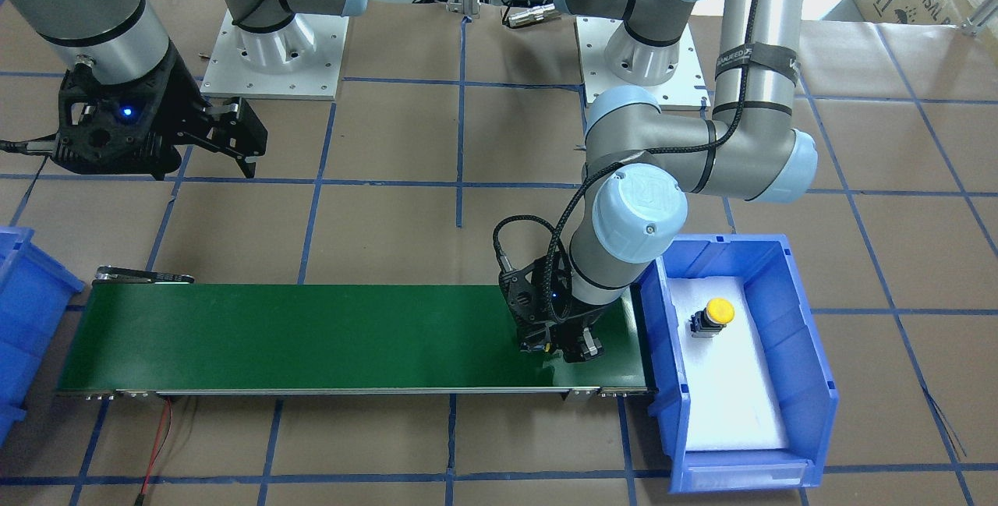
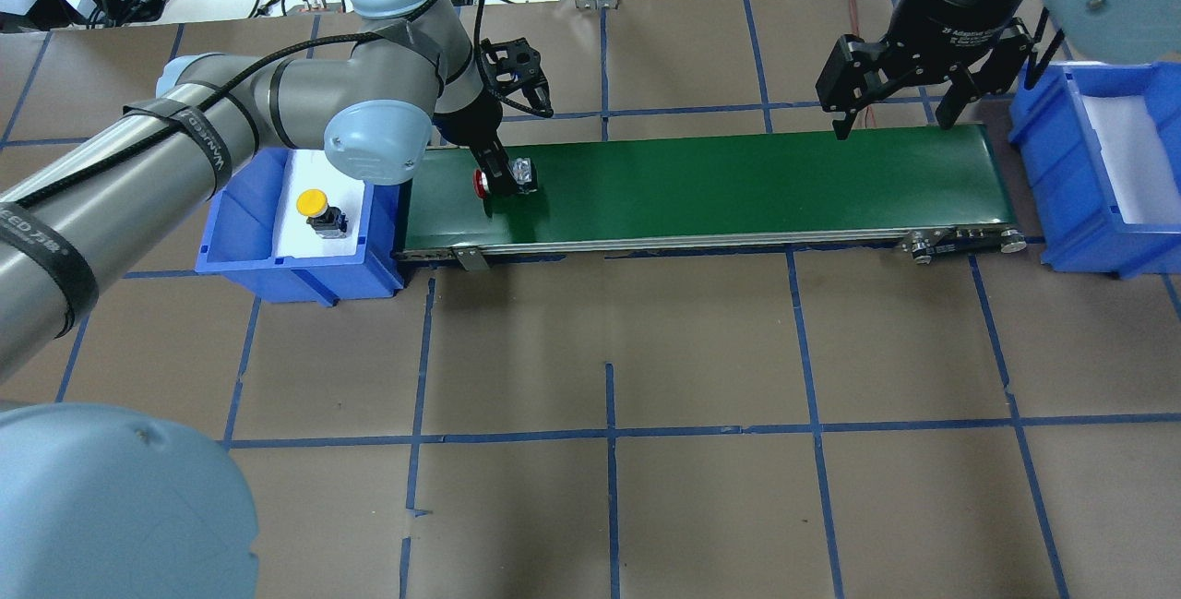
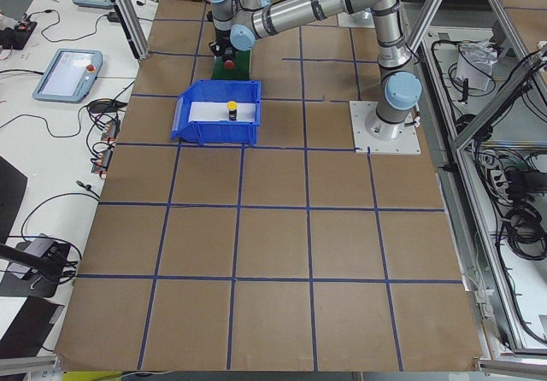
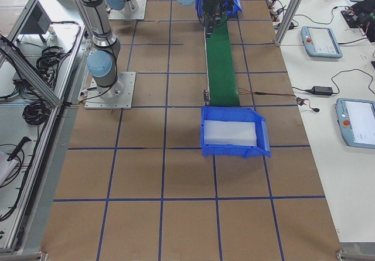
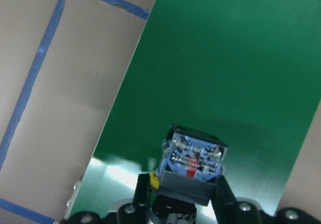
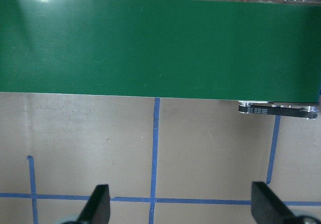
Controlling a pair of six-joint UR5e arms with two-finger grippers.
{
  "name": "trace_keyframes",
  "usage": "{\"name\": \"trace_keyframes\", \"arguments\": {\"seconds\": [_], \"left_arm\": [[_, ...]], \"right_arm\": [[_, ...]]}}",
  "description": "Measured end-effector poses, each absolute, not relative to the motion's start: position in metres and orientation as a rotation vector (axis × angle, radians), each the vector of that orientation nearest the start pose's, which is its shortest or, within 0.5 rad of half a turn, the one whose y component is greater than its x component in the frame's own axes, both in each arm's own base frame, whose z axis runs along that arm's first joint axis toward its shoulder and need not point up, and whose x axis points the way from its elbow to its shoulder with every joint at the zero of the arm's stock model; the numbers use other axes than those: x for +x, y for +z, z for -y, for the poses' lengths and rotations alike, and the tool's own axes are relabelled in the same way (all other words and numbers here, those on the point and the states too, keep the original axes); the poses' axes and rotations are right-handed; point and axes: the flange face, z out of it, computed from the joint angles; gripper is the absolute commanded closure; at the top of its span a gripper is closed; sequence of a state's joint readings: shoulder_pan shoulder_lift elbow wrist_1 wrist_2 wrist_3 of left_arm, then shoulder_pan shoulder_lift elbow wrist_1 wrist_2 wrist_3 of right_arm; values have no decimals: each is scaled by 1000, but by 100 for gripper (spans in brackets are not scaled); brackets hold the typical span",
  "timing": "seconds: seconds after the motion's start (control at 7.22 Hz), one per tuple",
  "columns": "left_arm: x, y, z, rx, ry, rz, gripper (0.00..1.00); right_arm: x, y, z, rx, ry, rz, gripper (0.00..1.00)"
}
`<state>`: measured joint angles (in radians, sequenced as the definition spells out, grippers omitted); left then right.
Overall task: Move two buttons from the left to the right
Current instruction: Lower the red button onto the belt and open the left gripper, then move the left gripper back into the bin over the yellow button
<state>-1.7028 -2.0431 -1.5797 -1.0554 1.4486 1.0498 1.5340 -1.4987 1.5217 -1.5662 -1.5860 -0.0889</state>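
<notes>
Button (image 5: 193, 162), round red cap, being released by L claw (image 2: 505, 184)

Place: robotics lab.
Work area: surface (image 2: 701, 341) papered brown, gridded with blue tape (image 2: 609, 433), carrying a small conveyor belt (image 2: 738, 184).
Surroundings: teach pendants (image 4: 321, 41), aluminium framing (image 4: 29, 69), cable bundles (image 3: 517, 206).

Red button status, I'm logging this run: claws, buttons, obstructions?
Left claw releasing red button, low over green belt, left end. Right claw open, empty, at far end. Yellow button in left bin. Nothing seen on belt between.
</notes>
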Motion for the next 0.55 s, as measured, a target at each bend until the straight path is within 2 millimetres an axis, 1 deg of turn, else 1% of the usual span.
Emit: {"name": "trace_keyframes", "arguments": {"seconds": [0.14, 0.28, 0.42, 0.55], "left_arm": [[-229, 264, 619, 1800, -137, -2688, 11], [-228, 269, 620, 1774, -145, -2702, 11], [-227, 283, 621, 1720, -165, -2726, 10], [-217, 304, 619, 1620, -178, -2775, 5]], "right_arm": [[113, 475, 524, -83, 45, -3154, 0], [112, 475, 524, -83, 45, -3154, 0], [112, 475, 524, -83, 45, -3154, 0], [112, 476, 524, -83, 43, -3153, 0]]}}
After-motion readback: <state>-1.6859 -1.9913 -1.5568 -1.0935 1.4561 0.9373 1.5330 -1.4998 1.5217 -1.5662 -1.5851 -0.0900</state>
